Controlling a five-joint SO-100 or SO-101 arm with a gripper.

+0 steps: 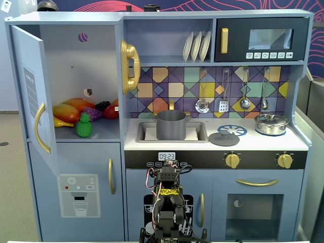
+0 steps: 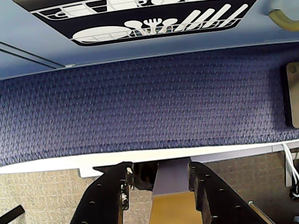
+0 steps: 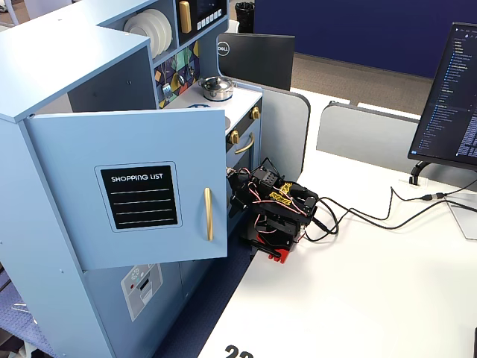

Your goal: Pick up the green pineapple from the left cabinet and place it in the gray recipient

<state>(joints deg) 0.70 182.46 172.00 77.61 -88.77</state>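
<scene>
Green and bumpy, the pineapple (image 1: 84, 126) stands on the shelf of the cabinet (image 1: 76, 66) whose door hangs open, at about 5 o'clock from the mango (image 1: 71, 110) and just beside the grapes (image 1: 96, 110), well apart from the gray pot (image 1: 171, 124) sitting in the sink (image 1: 200, 132) at its 3 o'clock. Folded low on the white surface (image 3: 358, 298) at 6 o'clock of the kitchen front, the arm (image 1: 167, 202) carries its pincer (image 2: 159, 179) with jaws parted and nothing between them
</scene>
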